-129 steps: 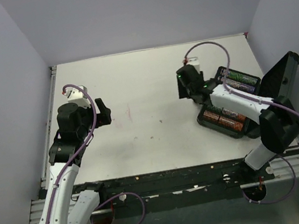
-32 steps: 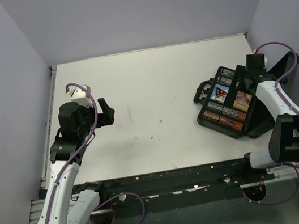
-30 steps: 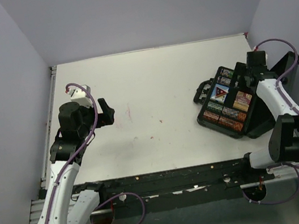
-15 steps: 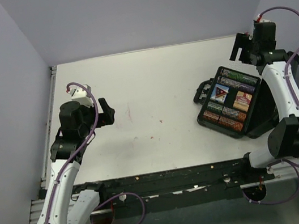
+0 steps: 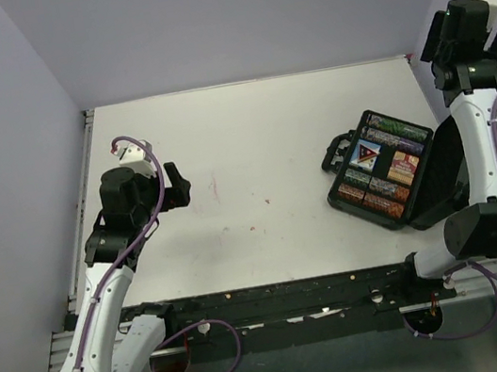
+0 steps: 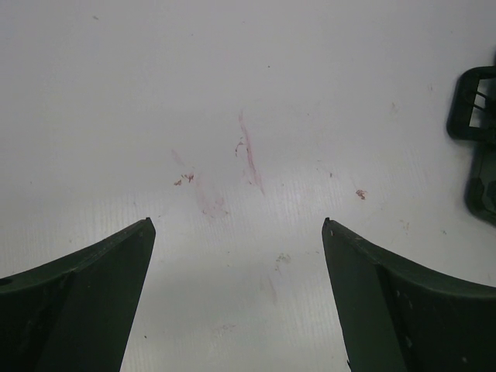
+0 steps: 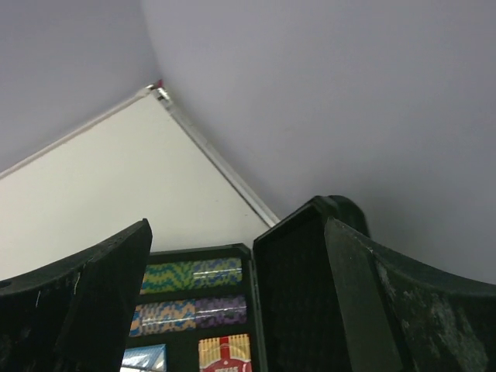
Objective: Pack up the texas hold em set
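The texas hold em set, a black hinged case (image 5: 381, 170), lies open at the table's right with chip rows, a blue card box, a red card box (image 5: 406, 162) and a triangular red-black marker (image 5: 370, 156) inside. Its lid (image 5: 445, 174) stands up against the right wall. In the right wrist view the lid (image 7: 298, 310) and chip rows (image 7: 190, 275) show below. My right gripper (image 5: 468, 23) is open and empty, raised high above the case's far right. My left gripper (image 5: 172, 185) is open and empty over the left of the table, far from the case.
The white table (image 5: 252, 147) has reddish stains (image 6: 249, 151) near its middle left. Grey walls close in on three sides, the right wall just beside the lid. The case's latch edge (image 6: 474, 116) shows at the right of the left wrist view.
My right arm has lifted from the case's handle side up and back toward the far right corner. The case stays open. The left arm has hardly moved.
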You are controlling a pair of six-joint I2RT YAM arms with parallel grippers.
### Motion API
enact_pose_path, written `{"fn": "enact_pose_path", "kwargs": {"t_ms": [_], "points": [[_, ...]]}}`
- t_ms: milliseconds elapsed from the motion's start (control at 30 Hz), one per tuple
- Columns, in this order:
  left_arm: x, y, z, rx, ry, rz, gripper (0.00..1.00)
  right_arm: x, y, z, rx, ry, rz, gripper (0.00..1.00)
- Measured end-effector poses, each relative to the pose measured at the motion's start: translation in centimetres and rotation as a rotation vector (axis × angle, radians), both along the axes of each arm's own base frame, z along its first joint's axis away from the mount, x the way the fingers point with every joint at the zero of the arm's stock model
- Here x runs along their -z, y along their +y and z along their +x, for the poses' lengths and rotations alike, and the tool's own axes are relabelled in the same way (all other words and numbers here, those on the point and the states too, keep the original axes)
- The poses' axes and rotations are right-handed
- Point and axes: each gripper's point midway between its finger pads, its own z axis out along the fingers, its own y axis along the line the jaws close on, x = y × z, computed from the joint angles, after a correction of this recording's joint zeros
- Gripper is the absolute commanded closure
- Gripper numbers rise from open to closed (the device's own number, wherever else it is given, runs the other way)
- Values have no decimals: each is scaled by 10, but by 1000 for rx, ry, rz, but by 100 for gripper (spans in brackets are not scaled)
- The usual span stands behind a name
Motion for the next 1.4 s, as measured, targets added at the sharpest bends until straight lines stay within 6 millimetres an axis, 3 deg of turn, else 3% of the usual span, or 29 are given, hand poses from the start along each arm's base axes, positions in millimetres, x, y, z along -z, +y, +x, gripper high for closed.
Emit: {"fn": "enact_pose_path", "kwargs": {"t_ms": [100, 167, 267, 367, 500, 800, 1067, 1300, 1400], "points": [[4, 1, 2, -5, 8, 8, 3, 3, -19, -9, 78, 3, -16, 0], [8, 2, 3, -11, 16, 16, 3, 15, -35, -17, 129, 10, -10, 0], [14, 5, 4, -21, 29, 32, 3, 49, -57, -41, 197, 49, 25, 0], [16, 7, 5, -29, 33, 41, 3, 75, -68, -63, 233, 63, 77, 0], [17, 8, 5, -34, 36, 46, 3, 85, -73, -79, 259, 43, 109, 0], [17, 8, 6, -34, 35, 47, 3, 109, -51, -77, 175, -1, 215, 0], [17, 8, 6, -34, 34, 46, 3, 105, -29, -70, 57, -54, 284, 0], [16, 8, 6, -34, 31, 45, 3, 118, 15, -41, -166, -42, 420, 0], [16, 8, 6, -34, 28, 44, 3, 134, 53, -22, -283, 13, 456, 0]]}}
